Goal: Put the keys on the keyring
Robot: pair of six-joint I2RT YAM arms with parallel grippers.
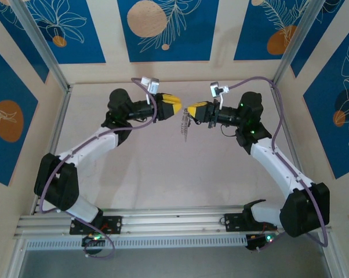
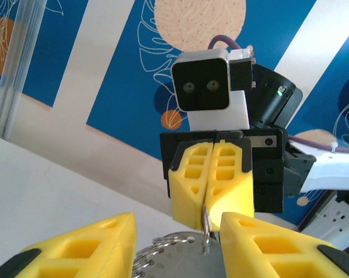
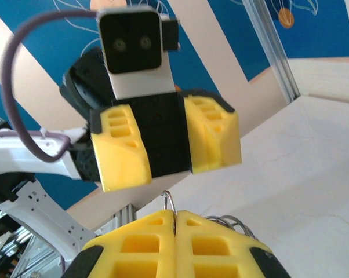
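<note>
My right pincer (image 1: 190, 110) is pinching the keyring (image 1: 185, 124) over the pale table (image 1: 180, 174); left pincer (image 1: 178, 106) spread, blue leafy walls (image 1: 163, 29) around.

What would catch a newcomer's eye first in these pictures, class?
Above the middle of the pale table, two yellow-fingered grippers meet tip to tip. The right gripper is shut on a thin grey wire keyring that dangles below it, and the left gripper faces it with jaws apart. Around the table stand blue wall panels with orange discs and white leaf outlines.
</note>
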